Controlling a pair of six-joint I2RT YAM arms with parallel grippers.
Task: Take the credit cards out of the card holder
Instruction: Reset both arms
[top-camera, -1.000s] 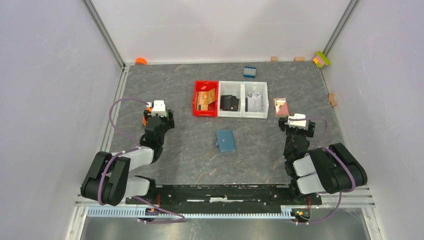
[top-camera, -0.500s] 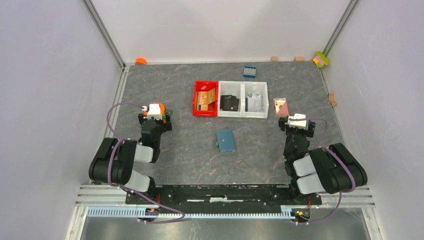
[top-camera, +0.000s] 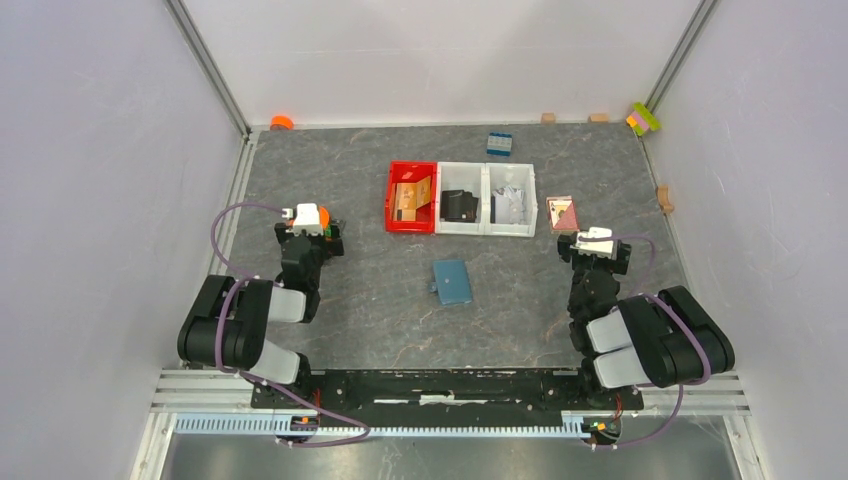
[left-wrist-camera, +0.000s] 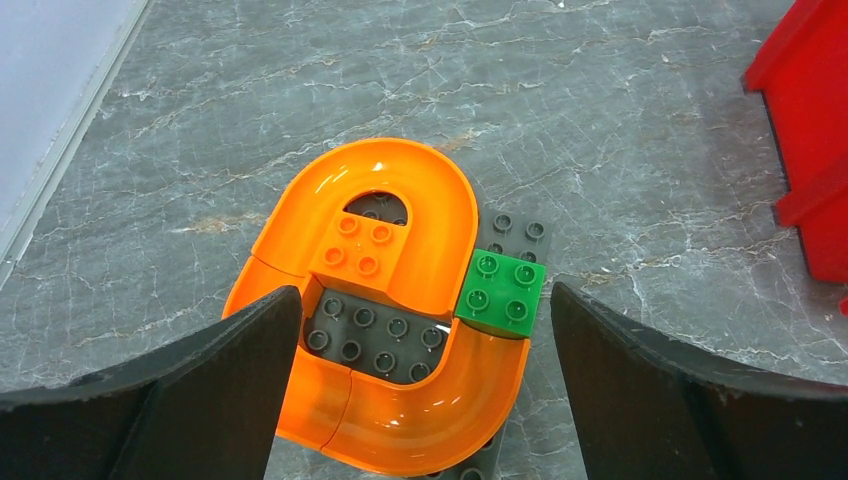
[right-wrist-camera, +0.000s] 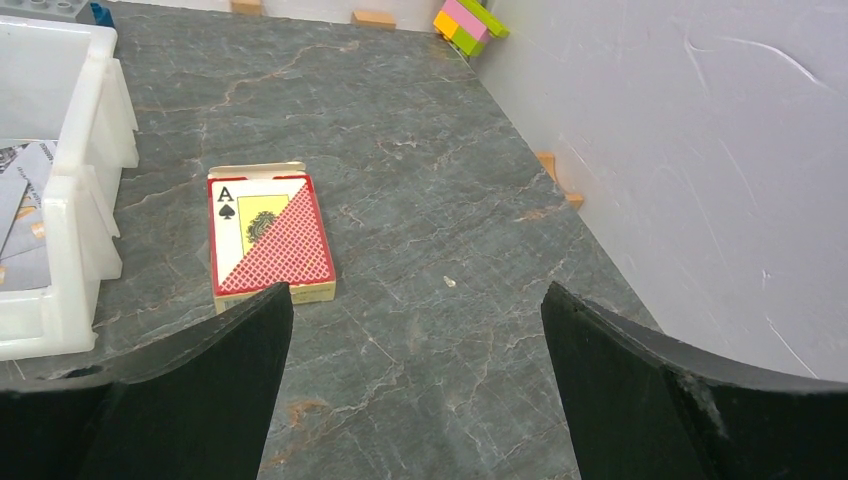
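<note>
The work surface is a dark grey, marble-veined table top (top-camera: 380, 320). Pale walls are enclosing it on three sides, with metal rails running along the corners.

The card holder (top-camera: 452, 281) is lying flat on the table, in the middle between the two arms and touching neither.

- The left gripper (left-wrist-camera: 422, 330) is hanging well to the left of the card holder. Its jaws are spread wide and gripping nothing. An orange curved toy track (left-wrist-camera: 385, 300) with a green brick (left-wrist-camera: 501, 284) is sitting directly beneath it.
- The right gripper (right-wrist-camera: 415, 300) is hanging well to the right of the card holder. Its jaws are likewise spread and empty.

Behind the card holder, three bins are standing in a row. Other things are resting in them:

- a tan item (top-camera: 412, 195) in the red bin (top-camera: 392, 200)
- a black item (top-camera: 459, 205) in the middle white bin (top-camera: 462, 168)
- silvery-grey packets (top-camera: 511, 205) in the right white bin (top-camera: 534, 200)

A playing-card box (right-wrist-camera: 268, 242) is lying behind and to the right of the card holder, just beside the bins. It is showing the letter "A" over a spade. No other writing is readable.

A dark-blue brick (top-camera: 499, 143) is sitting further behind.
</note>
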